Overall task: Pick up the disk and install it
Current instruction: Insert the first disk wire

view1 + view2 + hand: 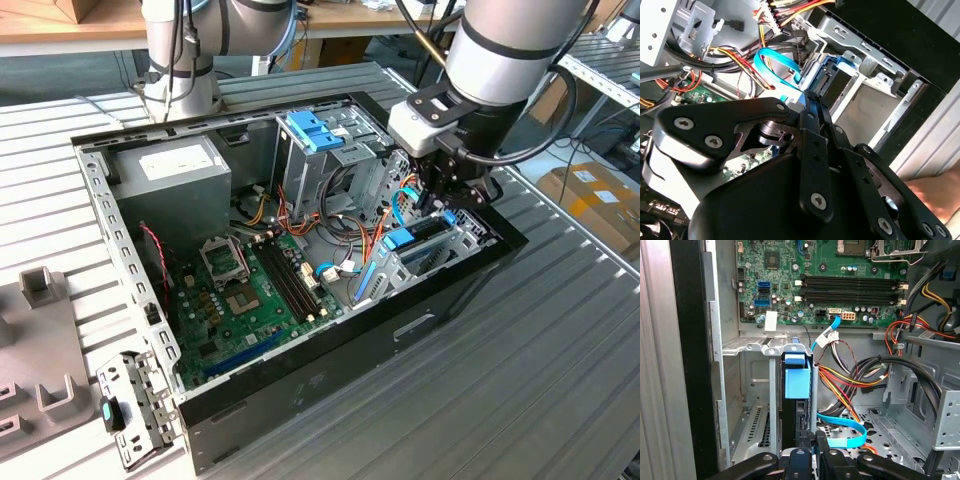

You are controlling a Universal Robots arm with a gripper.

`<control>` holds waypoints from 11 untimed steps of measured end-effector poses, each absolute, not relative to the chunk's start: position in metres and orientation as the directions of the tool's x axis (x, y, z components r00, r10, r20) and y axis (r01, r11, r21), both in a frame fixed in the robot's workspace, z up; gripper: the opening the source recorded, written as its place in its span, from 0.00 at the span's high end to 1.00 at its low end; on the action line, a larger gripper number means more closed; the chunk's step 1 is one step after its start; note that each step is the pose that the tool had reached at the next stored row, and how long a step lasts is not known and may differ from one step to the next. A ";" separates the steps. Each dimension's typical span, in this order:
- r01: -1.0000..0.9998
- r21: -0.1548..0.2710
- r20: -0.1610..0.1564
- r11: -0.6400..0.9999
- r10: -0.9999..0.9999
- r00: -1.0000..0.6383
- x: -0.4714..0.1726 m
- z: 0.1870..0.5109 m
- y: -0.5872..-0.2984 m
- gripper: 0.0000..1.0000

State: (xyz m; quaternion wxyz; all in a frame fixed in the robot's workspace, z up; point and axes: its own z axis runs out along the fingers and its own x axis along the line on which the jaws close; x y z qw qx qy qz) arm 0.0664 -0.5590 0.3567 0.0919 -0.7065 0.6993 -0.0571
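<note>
The dark rectangular hard disk with blue plastic rails (pixel 796 390) stands inside the grey metal drive cage (pixel 752 347), directly under the black gripper (pixel 813 446). Whether the gripper clamps it, I cannot tell. It is likely rigid, weighty and shock-sensitive, and best held by its railed edges.

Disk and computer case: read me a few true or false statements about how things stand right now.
1. The disk stands in a slot of the metal cage. True.
2. The tool is at one end of the disk. True.
3. The computer case is closed. False: it is open, and the green board shows inside.
4. The disk's end tab is red. False: it is blue.
</note>
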 end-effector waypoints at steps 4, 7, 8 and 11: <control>-0.979 -0.205 -0.073 0.000 -0.997 0.015 0.066 0.357 -0.559 0.84; -0.979 -0.204 -0.104 0.007 -0.994 0.015 0.066 0.357 -0.560 0.84; -0.979 -0.204 -0.134 0.013 -0.991 0.015 0.066 0.357 -0.563 0.84; -0.979 -0.204 -0.148 0.016 -0.989 0.015 0.066 0.357 -0.566 0.84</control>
